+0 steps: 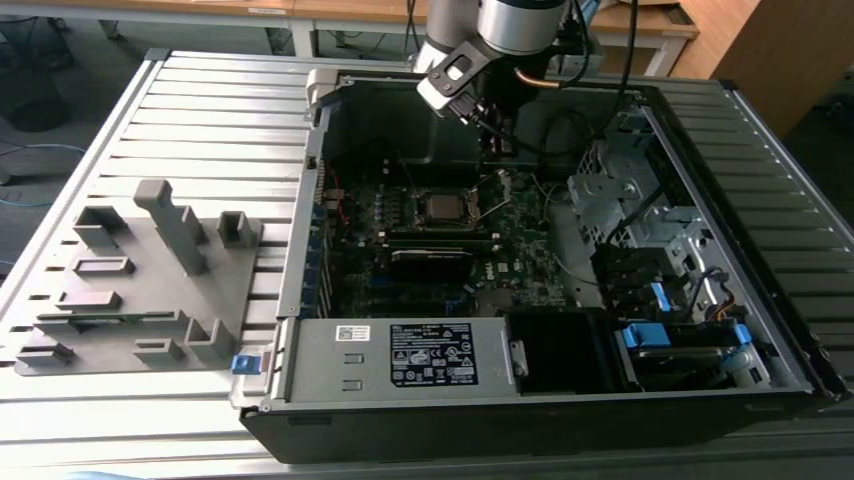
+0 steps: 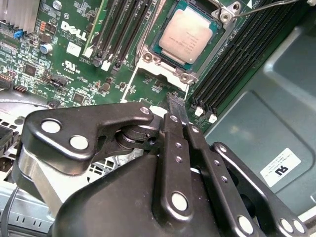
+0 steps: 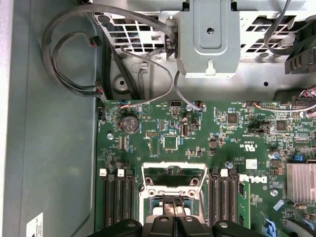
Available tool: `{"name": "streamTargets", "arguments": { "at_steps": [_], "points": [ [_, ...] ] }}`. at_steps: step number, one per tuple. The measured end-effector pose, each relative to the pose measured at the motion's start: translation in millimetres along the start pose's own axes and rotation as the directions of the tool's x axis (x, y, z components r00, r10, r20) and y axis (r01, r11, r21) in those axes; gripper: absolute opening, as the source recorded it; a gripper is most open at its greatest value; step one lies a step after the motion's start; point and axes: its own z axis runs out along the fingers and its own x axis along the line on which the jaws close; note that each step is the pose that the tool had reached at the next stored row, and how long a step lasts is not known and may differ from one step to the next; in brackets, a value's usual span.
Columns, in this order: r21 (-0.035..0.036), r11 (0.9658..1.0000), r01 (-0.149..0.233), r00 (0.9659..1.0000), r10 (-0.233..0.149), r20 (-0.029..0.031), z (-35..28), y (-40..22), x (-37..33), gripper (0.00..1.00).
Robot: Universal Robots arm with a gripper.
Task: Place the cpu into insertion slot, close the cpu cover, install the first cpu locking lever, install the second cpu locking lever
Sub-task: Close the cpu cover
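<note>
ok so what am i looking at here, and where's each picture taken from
This is a robot arm with a two-fingered hand, reaching into an open computer case lying on a slatted table. The exterior view comes from a camera off the arm. Both wrist views come from cameras riding on the arm, looking past the hand at the green motherboard. The cpu, a silver-grey square, sits in the insertion slot. The hand is shut, holds nothing, and its tip is close beside that slot. A grey slotted holder lies towards the exterior view's left.
</note>
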Motion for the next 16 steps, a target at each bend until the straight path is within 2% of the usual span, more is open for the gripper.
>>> {"name": "streamTargets", "arguments": {
  "at_steps": [10, 12, 16],
  "points": [
    [0.0000, 1.0000, 0.000, 1.0000, 0.000, 0.0000, 0.2, 3.2, 0.0, 0.11],
    [0.0000, 1.0000, 0.000, 1.0000, 0.000, 0.0000, 0.3, 8.1, 0.1, 0.11],
    [-0.0004, 1.0000, 0.000, 1.0000, 0.000, -0.0005, 1.3, 8.2, 0.1, 0.11]
  ]
}}
